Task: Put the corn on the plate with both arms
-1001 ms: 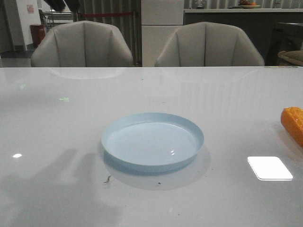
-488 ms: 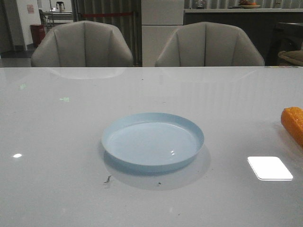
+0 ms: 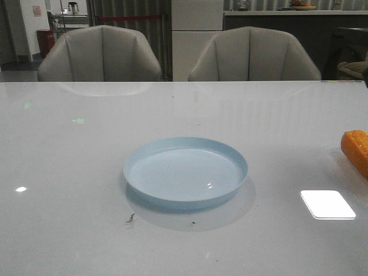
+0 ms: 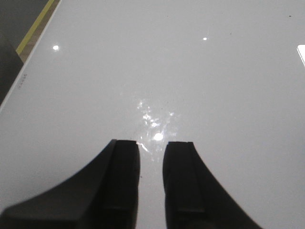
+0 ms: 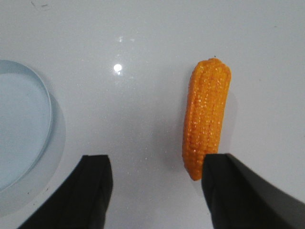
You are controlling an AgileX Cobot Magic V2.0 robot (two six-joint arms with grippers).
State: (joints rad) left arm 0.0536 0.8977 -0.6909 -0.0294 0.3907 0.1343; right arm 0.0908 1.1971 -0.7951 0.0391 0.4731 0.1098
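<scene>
The pale blue plate (image 3: 185, 171) sits empty at the middle of the white table. The orange corn (image 3: 356, 150) lies at the right edge of the front view, partly cut off. In the right wrist view the corn (image 5: 207, 117) lies flat on the table, its tapered end beside one finger of my right gripper (image 5: 157, 164), which is wide open and empty above the table. The plate's rim (image 5: 47, 102) shows beside it. My left gripper (image 4: 151, 148) hovers over bare table with its jaws a narrow gap apart and nothing between them. Neither gripper shows in the front view.
Two grey chairs (image 3: 100, 54) stand behind the table's far edge. A bright light reflection (image 3: 328, 204) lies on the table at the right front. The table's left edge (image 4: 28, 71) shows in the left wrist view.
A dark shadow at the front left of the table a second ago has gone. The plate and corn have not moved.
</scene>
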